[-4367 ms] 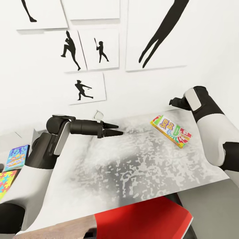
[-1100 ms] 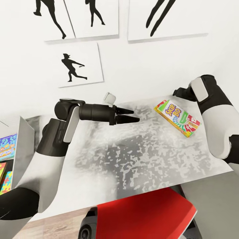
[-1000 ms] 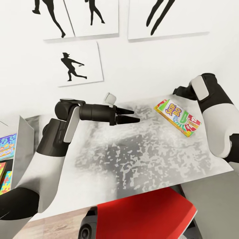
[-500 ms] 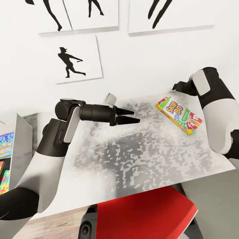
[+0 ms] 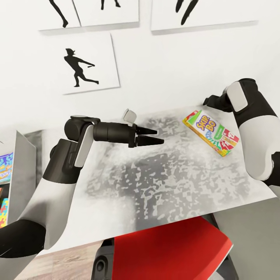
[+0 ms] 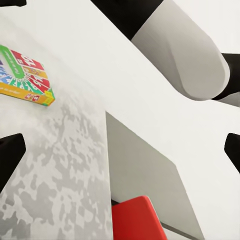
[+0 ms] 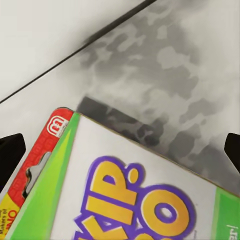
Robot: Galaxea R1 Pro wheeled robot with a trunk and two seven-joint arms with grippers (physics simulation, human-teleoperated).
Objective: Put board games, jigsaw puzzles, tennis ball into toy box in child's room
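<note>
- At the far left edge, bright puzzle squares and a blue printed box peek from beside a grey panel; the whole view has drifted rightward over the last seconds, so less of them shows now. I judge that to be the robot turning, not the toys moving.
- Over the mottled grey surface, the left gripper hangs level with its jaws spread wide open, holding nothing.
- Further right, the green-red-yellow board game lies flat near the back edge of the surface.
- Just beyond it, the right gripper sits closer to the game's far corner than a second ago; the right wrist view shows its jaws spread wide above the lid, so a pickup looks imminent.
- Only part of the grey toy box is visible from here, at the left edge, with the blue printed box and a puzzle inside.
</note>
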